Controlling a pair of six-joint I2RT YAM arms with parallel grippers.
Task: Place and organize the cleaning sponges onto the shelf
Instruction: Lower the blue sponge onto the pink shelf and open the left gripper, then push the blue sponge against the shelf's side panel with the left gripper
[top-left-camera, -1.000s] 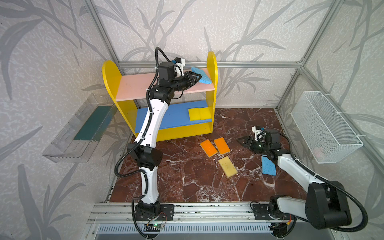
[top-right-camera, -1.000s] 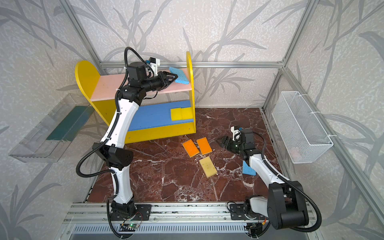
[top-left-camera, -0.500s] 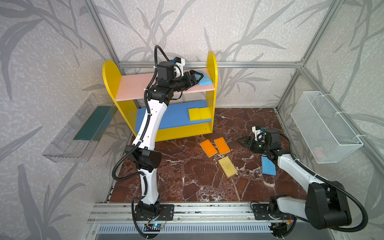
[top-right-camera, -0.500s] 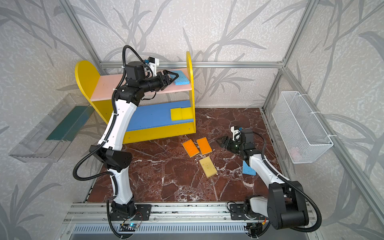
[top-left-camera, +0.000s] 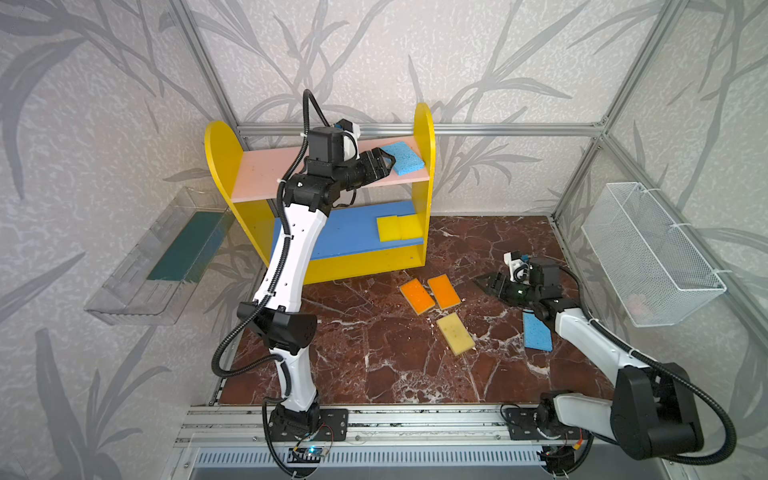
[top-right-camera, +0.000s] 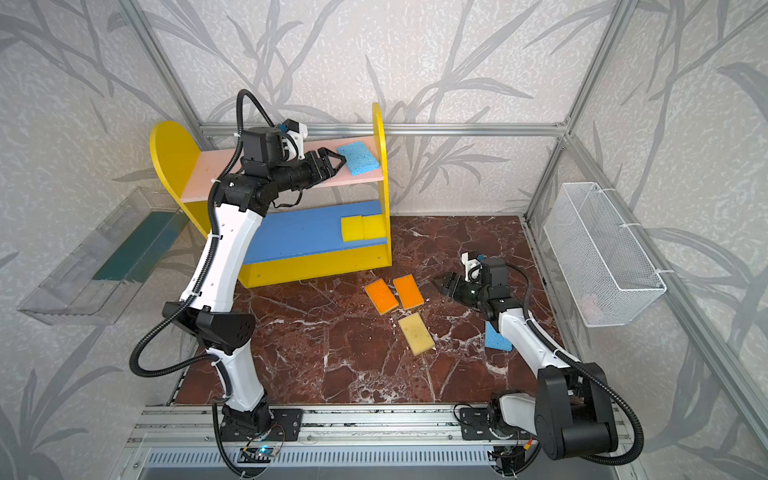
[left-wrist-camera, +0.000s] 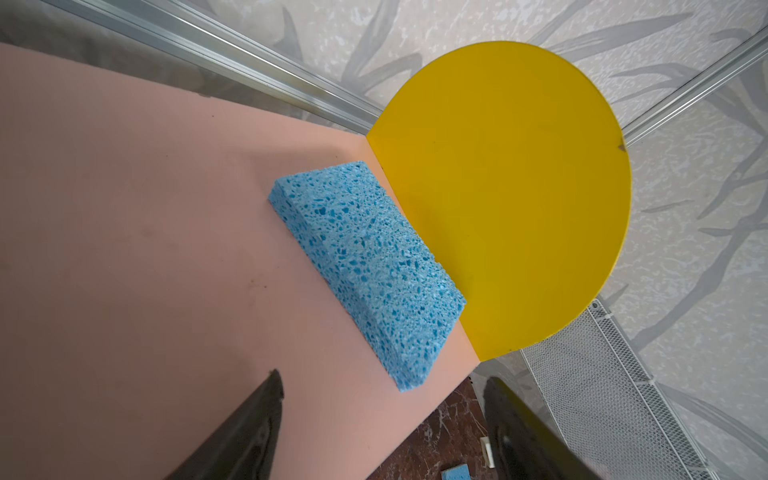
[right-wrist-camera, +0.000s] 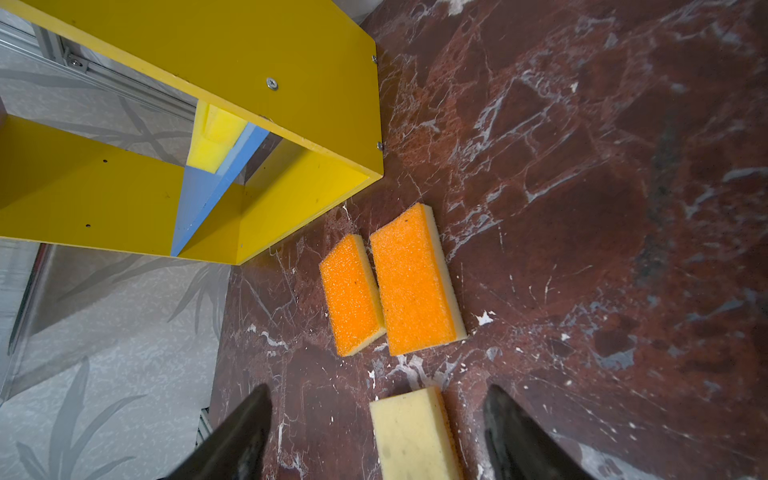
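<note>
Left gripper (left-wrist-camera: 383, 378) gapes just short of blue sponge (left-wrist-camera: 365, 266).

Shelf (top-left-camera: 424, 137): side panels and base noted yellow, upper board pink, middle board blue. Sponge on the pink board (left-wrist-camera: 365, 266): light blue, mottled with darker blue pores. Two sponges on the blue board (top-left-camera: 399, 227): bright yellow, plain. Two orange sponges (right-wrist-camera: 411, 278) are recorded, each with a pale yellow layer beneath. Speckled sponge (top-left-camera: 455, 333): pale yellow, dark flecks. Further blue sponge (top-left-camera: 536, 336) noted. Desk (top-left-camera: 374, 365): dark red-brown marble, white veins. Walls (top-left-camera: 498, 50): pale grey, printed with grey leaves. Tray (top-left-camera: 124, 299): clear, dark green liner. Basket (top-left-camera: 648, 257): white mesh. Arms (top-left-camera: 291, 249): white shells, black joints.
</note>
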